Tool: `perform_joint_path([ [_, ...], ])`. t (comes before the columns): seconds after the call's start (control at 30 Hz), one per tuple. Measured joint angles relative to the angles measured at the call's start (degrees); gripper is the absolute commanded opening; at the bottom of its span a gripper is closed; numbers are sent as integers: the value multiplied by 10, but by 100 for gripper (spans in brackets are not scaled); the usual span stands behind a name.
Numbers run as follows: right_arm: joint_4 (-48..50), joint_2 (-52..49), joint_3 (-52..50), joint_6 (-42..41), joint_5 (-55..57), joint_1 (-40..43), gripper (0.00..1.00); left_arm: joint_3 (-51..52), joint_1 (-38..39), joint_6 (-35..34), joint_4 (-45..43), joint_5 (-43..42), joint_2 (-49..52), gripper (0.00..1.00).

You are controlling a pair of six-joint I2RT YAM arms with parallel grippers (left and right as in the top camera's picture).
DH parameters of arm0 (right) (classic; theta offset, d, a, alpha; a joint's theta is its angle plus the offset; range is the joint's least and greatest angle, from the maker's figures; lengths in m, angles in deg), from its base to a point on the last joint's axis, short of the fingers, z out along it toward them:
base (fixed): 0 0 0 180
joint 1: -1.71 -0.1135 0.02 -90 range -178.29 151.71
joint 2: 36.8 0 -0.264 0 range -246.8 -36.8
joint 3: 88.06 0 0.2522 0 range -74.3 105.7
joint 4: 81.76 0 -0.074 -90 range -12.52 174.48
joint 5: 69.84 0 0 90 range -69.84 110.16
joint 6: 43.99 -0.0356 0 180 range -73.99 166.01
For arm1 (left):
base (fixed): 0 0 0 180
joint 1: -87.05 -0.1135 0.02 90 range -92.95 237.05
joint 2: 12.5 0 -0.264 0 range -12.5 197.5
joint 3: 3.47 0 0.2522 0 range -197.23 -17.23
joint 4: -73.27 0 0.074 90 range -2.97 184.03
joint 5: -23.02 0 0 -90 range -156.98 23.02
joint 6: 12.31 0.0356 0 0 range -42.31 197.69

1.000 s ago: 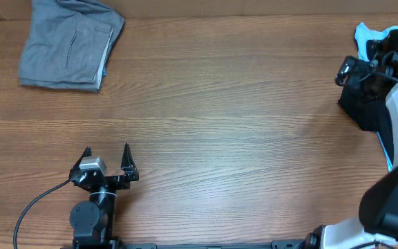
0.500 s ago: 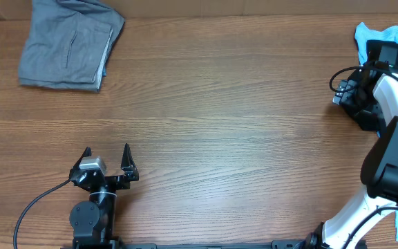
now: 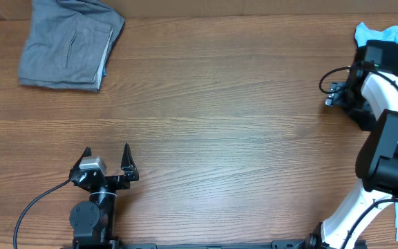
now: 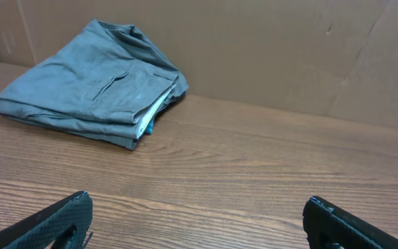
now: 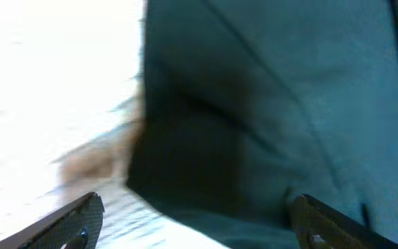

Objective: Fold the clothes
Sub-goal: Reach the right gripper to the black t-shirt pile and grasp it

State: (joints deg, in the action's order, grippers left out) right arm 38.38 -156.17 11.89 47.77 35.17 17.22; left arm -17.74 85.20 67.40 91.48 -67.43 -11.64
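The fingers of the left gripper [image 3: 107, 153] stand wide apart over the bare wooden table [image 3: 220, 124] at the lower left of the overhead frame. Those of the right gripper [image 5: 195, 207] are also spread, with blurred dark fabric filling the wrist view ahead of them; whether they touch it cannot be told. The black T-shirt [image 3: 356, 114] lies bunched at the right edge, partly under the right arm and on top of a light blue shirt [image 3: 392, 33], well apart from the grey folded garment [image 3: 68, 45] at upper left.
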Motion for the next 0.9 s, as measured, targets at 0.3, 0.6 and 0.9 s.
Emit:
perform_joint_path([
  [0.3, 22, -1, -7, 10, 0, -10, 87, 0, 0, 0, 0, 0, 0, 100],
  [0.6, 37, -1, -12, 13, 0, 2, 86, 0, 0, 0, 0, 0, 0, 100],
  [0.9, 81, -1, -45, 11, -7, 2, 83, 0, 0, 0, 0, 0, 0, 100],
])
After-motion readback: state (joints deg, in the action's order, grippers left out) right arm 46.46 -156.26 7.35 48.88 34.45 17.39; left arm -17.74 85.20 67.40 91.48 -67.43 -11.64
